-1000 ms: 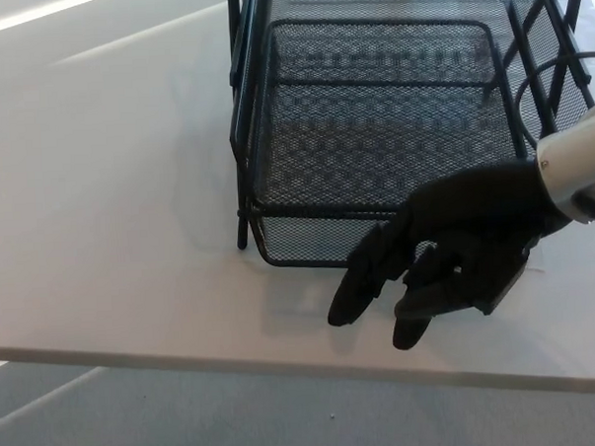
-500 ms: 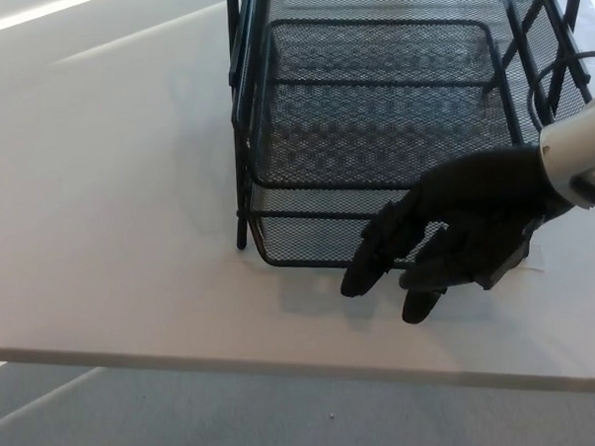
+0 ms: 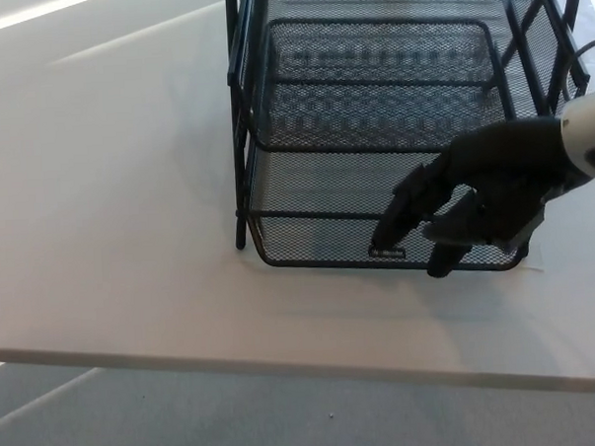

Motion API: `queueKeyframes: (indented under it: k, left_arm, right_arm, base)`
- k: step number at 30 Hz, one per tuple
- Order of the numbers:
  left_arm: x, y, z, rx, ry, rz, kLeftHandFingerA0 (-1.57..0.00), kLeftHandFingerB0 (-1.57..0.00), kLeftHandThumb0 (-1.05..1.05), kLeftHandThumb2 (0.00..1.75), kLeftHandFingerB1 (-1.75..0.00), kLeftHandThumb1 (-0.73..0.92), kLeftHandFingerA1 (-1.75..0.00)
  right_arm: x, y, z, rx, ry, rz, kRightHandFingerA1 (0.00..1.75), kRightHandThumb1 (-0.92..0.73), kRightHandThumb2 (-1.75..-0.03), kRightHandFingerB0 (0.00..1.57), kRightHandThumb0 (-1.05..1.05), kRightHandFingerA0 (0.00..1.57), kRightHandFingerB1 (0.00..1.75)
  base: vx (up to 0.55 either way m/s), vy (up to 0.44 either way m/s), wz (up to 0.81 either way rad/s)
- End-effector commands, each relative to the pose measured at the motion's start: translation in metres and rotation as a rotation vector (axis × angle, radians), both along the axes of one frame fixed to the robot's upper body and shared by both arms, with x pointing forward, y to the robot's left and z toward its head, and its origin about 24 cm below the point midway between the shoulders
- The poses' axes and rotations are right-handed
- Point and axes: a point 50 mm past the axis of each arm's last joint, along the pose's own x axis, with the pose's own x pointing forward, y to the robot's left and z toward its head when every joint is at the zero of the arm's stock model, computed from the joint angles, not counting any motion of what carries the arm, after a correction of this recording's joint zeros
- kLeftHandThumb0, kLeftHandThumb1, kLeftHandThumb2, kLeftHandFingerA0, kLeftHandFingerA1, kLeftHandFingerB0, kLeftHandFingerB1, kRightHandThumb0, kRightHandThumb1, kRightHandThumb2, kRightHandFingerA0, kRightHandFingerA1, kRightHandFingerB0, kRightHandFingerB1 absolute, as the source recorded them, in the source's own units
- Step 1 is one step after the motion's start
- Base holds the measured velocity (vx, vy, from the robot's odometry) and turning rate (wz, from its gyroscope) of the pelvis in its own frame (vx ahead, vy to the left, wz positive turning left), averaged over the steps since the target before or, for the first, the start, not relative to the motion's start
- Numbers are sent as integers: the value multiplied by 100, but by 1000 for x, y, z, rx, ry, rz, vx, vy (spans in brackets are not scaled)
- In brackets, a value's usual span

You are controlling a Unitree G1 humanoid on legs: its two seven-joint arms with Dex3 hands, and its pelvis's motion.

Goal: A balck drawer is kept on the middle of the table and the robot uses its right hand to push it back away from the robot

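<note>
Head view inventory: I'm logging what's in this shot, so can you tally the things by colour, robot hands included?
Black: 2, the mesh drawer tray and the right hand at its front edge.
White: 1, the table.
Total: 3.

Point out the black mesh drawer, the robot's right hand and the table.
black mesh drawer (image 3: 318, 237), head view, on its front mesh wall.
right hand (image 3: 489, 190), head view, on the back of the hand.
table (image 3: 109, 211), head view, on bare surface left of the drawer.
</note>
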Motion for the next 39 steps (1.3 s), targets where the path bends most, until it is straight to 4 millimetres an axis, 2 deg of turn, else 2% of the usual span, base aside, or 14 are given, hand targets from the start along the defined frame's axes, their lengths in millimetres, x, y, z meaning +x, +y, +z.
queueKeyframes:
  k: [1,5,10,12,14,15,19,21,23,24,30,34,36,39]
  left_arm:
    - [-4,5,1,9,4,0,-47,-32,-57,63,-33,72,-38]
    - [-4,5,1,0,3,0,-46,-32,-57,63,-33,72,-38]
    - [-4,5,1,8,1,-1,-47,-30,-56,63,-32,72,-39]
    - [-2,4,1,8,2,-1,-46,-31,-56,63,-32,72,-38]
    - [-2,4,1,8,3,-3,-46,-31,-56,63,-32,72,-38]
    - [-2,4,1,10,7,1,-47,-31,-56,63,-32,72,-38]
    - [-3,6,2,10,13,4,-46,-31,-57,63,-33,72,-38]
    - [-3,6,2,12,14,2,-46,-31,-57,63,-33,72,-38]
    - [-3,6,2,13,10,-5,-46,-32,-57,63,-33,72,-38]
    - [-3,6,2,11,9,0,-47,-31,-57,63,-32,72,-38]
    - [-3,6,2,16,7,-1,-48,-33,-56,63,-32,75,-38]
    - [-4,6,1,12,10,5,-48,-33,-55,63,-32,75,-38]
    - [-5,6,1,6,7,9,-43,-29,-55,62,-32,73,-37]
    - [-5,7,1,10,2,12,-50,-33,-55,63,-33,74,-38]
  right_arm:
    - [1,0,10,-13,-64,24,53,-69,-103,24,-73,38,45]
    - [-10,7,9,8,-49,80,53,-68,-103,23,-73,39,45]
    - [-53,34,7,-3,15,282,54,-68,-104,22,-69,38,45]
    - [-85,47,3,-20,23,447,55,-69,-106,20,-65,37,45]
    - [-90,48,2,-22,30,463,55,-69,-106,20,-65,37,45]
    - [-103,52,-1,-16,45,510,40,-80,-69,34,-73,42,35]
    - [-131,51,-9,43,120,560,40,-84,-66,37,-68,48,34]
    - [-134,50,-10,47,127,560,40,-85,-66,37,-69,47,34]
    - [-137,45,-13,53,143,542,40,-84,-66,37,-69,46,34]
    - [-139,38,-17,64,143,531,57,-68,-107,20,-65,39,45]
    - [-141,17,-28,75,150,457,55,-73,-108,21,-71,37,45]
    - [-129,-8,-49,94,192,298,56,-72,-107,22,-64,37,47]
    - [-119,-27,-68,105,264,164,55,-70,-107,19,-61,36,46]
    - [-109,-62,-98,101,301,-35,55,-66,-106,19,-64,38,45]
  base:
    - [0,0,0]
    - [0,0,0]
    - [0,0,0]
    - [0,0,0]
    - [0,0,0]
    - [0,0,0]
    - [0,0,0]
    - [0,0,0]
    - [0,0,0]
    - [0,0,0]
    - [0,0,0]
    - [0,0,0]
    - [0,0,0]
    - [0,0,0]
